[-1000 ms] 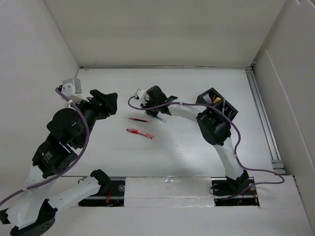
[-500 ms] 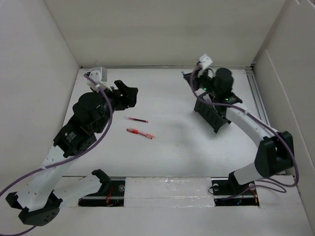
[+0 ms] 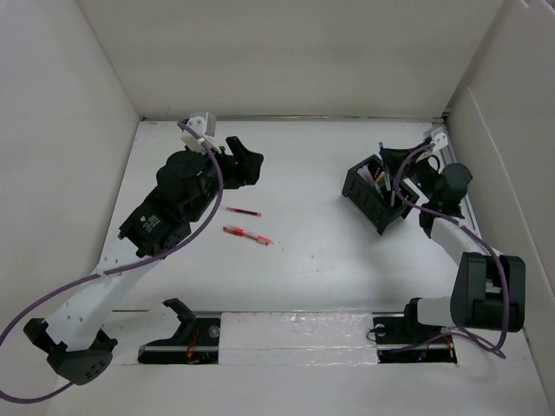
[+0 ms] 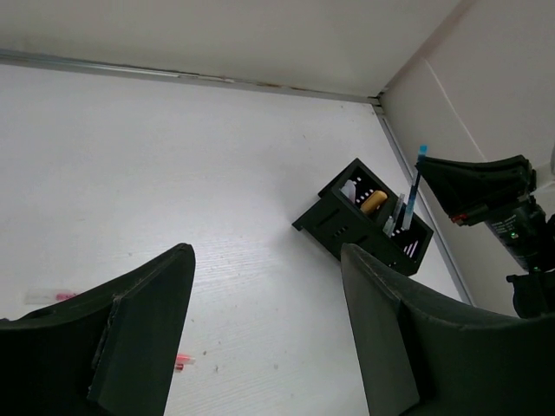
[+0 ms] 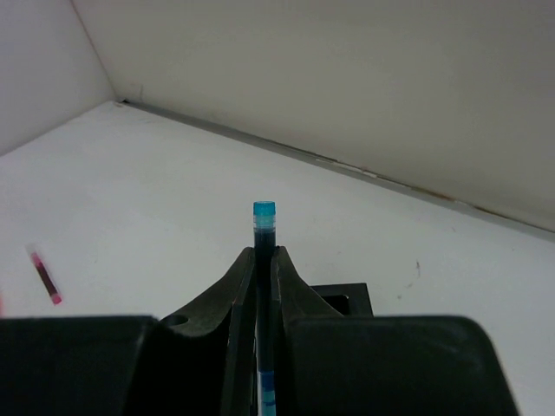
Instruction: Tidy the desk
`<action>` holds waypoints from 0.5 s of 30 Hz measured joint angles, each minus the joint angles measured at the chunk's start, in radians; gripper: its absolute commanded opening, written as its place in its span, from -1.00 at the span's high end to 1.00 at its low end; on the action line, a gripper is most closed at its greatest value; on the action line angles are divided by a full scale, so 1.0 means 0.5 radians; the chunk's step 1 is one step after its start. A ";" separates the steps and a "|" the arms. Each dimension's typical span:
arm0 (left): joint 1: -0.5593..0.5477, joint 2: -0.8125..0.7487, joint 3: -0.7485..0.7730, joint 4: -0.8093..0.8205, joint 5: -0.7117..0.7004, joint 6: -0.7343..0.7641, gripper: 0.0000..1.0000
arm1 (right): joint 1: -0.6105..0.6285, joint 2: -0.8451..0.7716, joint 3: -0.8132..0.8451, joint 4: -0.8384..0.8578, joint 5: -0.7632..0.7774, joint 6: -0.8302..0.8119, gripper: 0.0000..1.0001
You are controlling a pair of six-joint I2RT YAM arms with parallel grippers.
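Observation:
The white desk (image 3: 321,269) holds two red pens, one (image 3: 244,211) lying behind the other (image 3: 247,235). My right gripper (image 3: 397,167) is shut on a blue pen (image 3: 390,186) and holds it upright over the black pen-holder box (image 3: 375,198). In the right wrist view the pen (image 5: 264,217) sticks up from between the shut fingers of the right gripper (image 5: 263,260). In the left wrist view the pen's (image 4: 415,186) lower end is at the box's (image 4: 347,221) opening. My left gripper (image 3: 244,164) is open and empty, above the desk behind the red pens.
The box holds several other pens and a yellow item (image 4: 374,201). A metal rail (image 3: 464,208) runs along the desk's right edge beside the box. White walls stand at the left, back and right. A red pen (image 5: 45,276) shows at the left of the right wrist view.
My right gripper took the blue pen from the middle of the desk and swung right with it to above the box. My left gripper moved right and farther back.

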 measured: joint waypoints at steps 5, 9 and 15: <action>0.000 0.029 -0.011 0.025 0.026 0.000 -0.27 | -0.087 -0.005 -0.069 0.224 -0.082 0.090 1.00; 0.000 0.027 -0.020 0.051 0.028 -0.001 -0.27 | -0.111 -0.035 -0.185 0.276 -0.098 0.090 0.96; 0.000 0.024 -0.077 0.052 0.033 -0.008 -0.27 | -0.153 -0.049 -0.314 0.255 -0.114 0.061 0.04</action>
